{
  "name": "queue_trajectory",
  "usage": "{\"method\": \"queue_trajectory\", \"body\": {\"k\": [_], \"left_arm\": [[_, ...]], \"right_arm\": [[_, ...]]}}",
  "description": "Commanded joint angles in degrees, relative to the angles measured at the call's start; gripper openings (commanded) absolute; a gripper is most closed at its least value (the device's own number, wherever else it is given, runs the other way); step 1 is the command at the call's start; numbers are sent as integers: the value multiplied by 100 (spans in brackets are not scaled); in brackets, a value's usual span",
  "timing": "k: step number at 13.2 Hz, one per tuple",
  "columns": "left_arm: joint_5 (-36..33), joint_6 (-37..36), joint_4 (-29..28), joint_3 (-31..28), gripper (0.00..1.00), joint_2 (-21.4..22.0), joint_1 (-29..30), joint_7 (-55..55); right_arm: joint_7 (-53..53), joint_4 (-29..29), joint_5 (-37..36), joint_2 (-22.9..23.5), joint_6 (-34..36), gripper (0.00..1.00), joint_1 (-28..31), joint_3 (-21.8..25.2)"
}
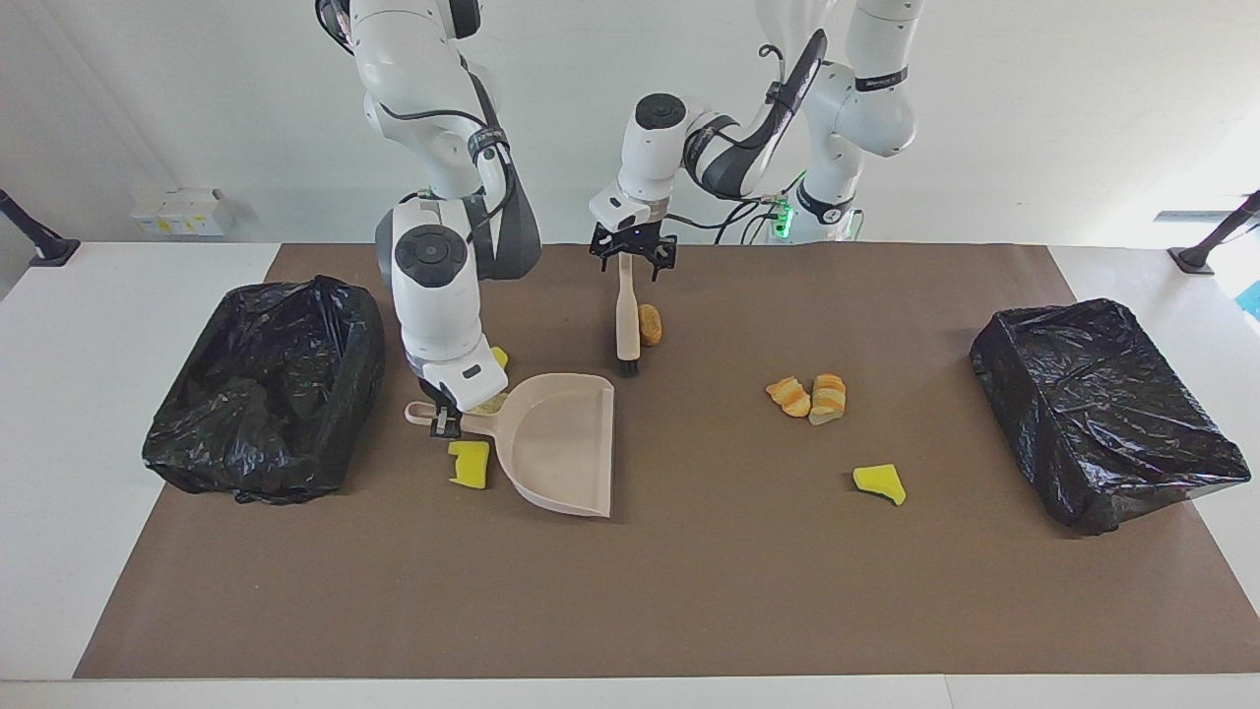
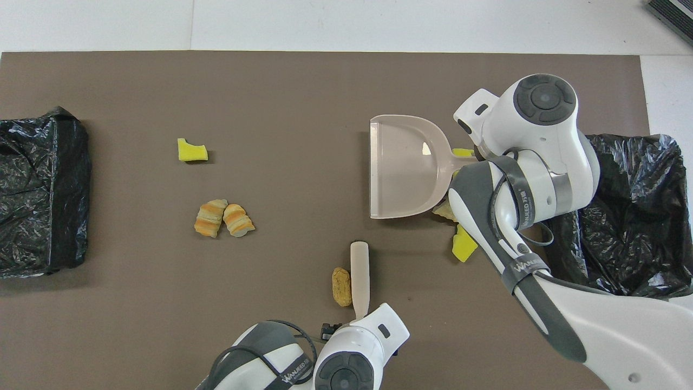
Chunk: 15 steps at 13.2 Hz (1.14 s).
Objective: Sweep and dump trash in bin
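My right gripper [image 1: 445, 421] fingers clamp the dustpan [image 1: 563, 443] handle beside the bin [image 1: 266, 389], left gripper [image 1: 633, 258] fingers apart around the brush [image 1: 626, 315] handle; overhead, trash [image 2: 223, 218] lies scattered on the mat [image 2: 270, 303], bread chunk [image 2: 341, 286] touching the brush [image 2: 360, 276].

Both arms are glossy white with rounded joints capped by dark grey discs. Black cables loop along their links, held by black bands with white lettering. Each ends in a small black claw. A green light glows at the left arm's base.
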<state>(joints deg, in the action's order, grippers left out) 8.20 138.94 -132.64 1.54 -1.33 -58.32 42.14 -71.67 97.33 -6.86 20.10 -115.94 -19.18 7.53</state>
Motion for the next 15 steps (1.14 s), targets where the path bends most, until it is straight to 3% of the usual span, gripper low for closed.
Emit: {"method": "queue_trajectory", "body": {"k": [1, 5, 6, 7, 15], "left_arm": [[33, 186, -113, -110, 95, 1, -118, 92], [33, 116, -69, -119, 60, -17, -75, 180], [33, 90, -69, -119, 46, -8, -66, 180], [33, 72, -69, -128, 38, 9, -48, 180], [33, -279, -52, -128, 37, 141, -48, 330]], "right_arm": [[-111, -66, -61, 30, -51, 0, 45, -32], [-84, -48, -8, 30, -43, 0, 19, -32], [-75, -57, -8, 30, -43, 0, 19, -23], [-58, -48, 1, 30, -43, 0, 19, -23], [83, -30, 1, 30, -34, 0, -7, -32]]}}
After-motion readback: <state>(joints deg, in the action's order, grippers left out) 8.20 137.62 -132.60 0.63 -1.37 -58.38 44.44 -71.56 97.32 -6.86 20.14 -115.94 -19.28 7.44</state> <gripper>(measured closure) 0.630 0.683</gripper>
